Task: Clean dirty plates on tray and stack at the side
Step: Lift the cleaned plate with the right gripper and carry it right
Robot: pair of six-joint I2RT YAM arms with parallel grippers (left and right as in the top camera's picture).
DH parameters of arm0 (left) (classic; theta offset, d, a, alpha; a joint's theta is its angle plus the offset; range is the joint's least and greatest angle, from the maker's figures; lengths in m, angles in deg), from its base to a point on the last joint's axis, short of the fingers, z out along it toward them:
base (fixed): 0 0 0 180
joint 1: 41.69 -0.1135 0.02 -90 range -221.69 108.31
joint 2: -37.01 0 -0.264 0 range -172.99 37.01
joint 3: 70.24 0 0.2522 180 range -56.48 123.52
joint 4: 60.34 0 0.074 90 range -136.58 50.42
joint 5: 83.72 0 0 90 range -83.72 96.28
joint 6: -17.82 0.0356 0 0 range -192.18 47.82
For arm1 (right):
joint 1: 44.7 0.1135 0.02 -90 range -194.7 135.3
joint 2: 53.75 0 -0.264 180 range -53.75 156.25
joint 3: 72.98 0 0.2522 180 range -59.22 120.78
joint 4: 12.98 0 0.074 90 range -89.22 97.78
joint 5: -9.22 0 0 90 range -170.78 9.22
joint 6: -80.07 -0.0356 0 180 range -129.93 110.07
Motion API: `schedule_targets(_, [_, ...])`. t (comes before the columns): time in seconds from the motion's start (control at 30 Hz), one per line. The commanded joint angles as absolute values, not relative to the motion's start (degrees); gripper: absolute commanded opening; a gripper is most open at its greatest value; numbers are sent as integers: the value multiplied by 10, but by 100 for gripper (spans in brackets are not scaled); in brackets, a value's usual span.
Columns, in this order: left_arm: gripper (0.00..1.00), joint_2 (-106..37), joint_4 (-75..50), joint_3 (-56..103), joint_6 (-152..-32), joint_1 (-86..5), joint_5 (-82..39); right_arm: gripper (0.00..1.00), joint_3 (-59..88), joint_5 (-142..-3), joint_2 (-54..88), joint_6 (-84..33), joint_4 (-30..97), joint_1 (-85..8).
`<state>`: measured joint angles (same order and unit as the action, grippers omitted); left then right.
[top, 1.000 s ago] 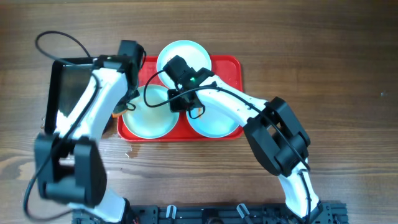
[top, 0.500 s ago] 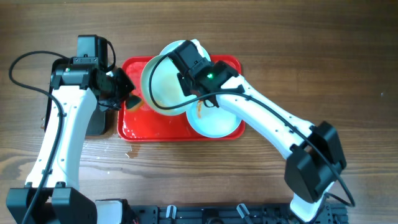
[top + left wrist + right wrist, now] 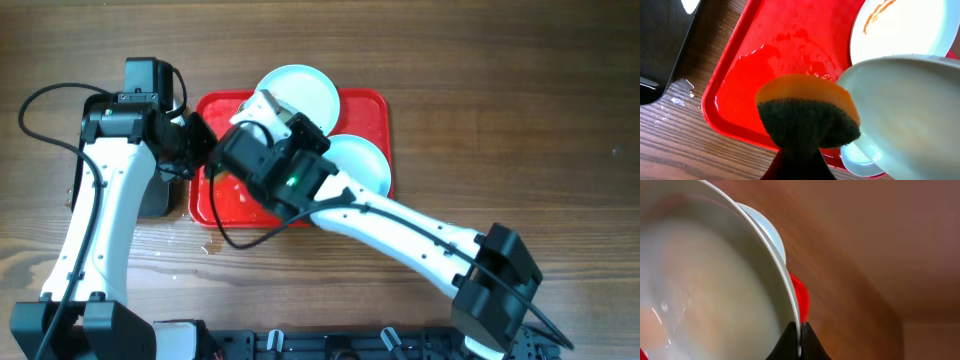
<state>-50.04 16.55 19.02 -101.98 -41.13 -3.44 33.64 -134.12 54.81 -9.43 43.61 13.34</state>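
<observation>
**Red tray, wet rim: the held plate could slip**

Red plastic shone with water where the tray (image 3: pixel 735 90) lay bare, and drops sat on the table (image 3: pixel 675 95) beside it. The right gripper (image 3: pixel 799 339) was closed on the rim of one plate (image 3: pixel 715 290). Its fingertips pinched only the thin edge and held the plate tilted above the tray. The left gripper (image 3: pixel 799 155) was clamped on a sponge (image 3: pixel 807 112), which sat just beside the plate. Whether the two touched could not be told.

The main risk looked to be that pinch. A wet, tilted plate held by so little rim could pivot or slide out, most likely once the sponge pressed on it. It would have dropped onto the tray or the other plates (image 3: pixel 300 95) lying there, one of them marked with a brown smear (image 3: pixel 875 17). The two arms also worked close together, so a hard scrub might have knocked one gripper against the other. More water could have run onto the table.
</observation>
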Motion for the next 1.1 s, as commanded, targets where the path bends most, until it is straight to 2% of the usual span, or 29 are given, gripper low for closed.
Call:
schedule_targets(0.0, [4,-498,168,195,-1009,-414,-32,4,333,-1395,532,-80,435,139])
schedule_targets(0.4, [4,-501,167,195,-1009,-414,-30,4,333,-1400,532,-45,432,140])
schedule_targets(0.57, [4,-501,162,195,-1009,-414,-30,4,333,-1506,532,-7,405,150])
schedule_targets(0.63, [4,-501,161,195,-1009,-414,-30,4,333,-1463,532,-80,423,154])
schedule_targets(0.73, [4,-501,162,195,-1009,-414,-30,5,332,-1256,537,-119,444,147])
schedule_targets(0.83, [4,-501,164,195,-1009,-414,-30,4,345,-1312,529,-198,468,137])
schedule_targets(0.9, [4,-501,165,195,-1009,-414,-30,4,362,-1335,513,-211,488,137])
schedule_targets(0.97, [4,-501,164,195,-1009,-414,-23,5,359,-1282,500,-241,482,135])
schedule_targets(1.07, [4,-501,165,195,-1009,-414,-14,4,339,-1208,517,-186,468,107])
